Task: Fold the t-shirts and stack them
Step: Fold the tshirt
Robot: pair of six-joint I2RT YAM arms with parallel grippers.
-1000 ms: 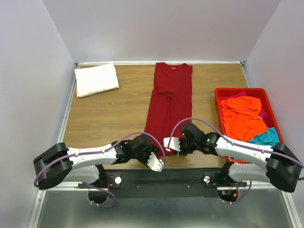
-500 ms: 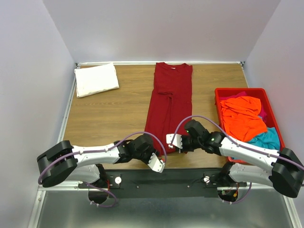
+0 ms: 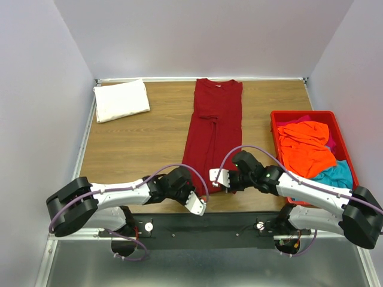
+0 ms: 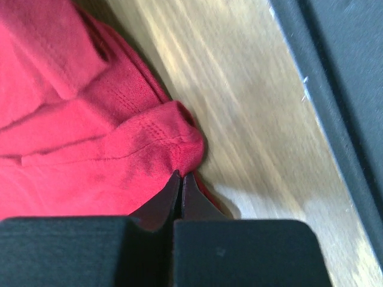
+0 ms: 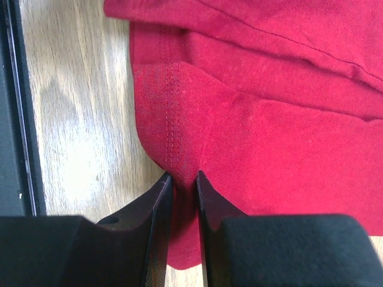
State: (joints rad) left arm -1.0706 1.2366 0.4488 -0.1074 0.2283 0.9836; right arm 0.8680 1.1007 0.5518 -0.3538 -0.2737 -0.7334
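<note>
A dark red t-shirt lies folded into a long strip down the middle of the table. My left gripper sits at its near left corner. In the left wrist view the gripper is shut, with the hem of the red t-shirt bunched at its tips. My right gripper is at the near right corner. In the right wrist view that gripper is part open around the stitched hem of the red t-shirt, with cloth between its jaws. A white t-shirt lies folded at the far left.
A red plastic bin stands at the right edge and holds an orange t-shirt, a teal one and a magenta one. The black front rail runs just behind both grippers. Walls close in the table on three sides.
My left gripper has closed on the near left corner of the red t-shirt. My right arm edged a little farther over the table early on, then held still with its jaw opening unchanged.
</note>
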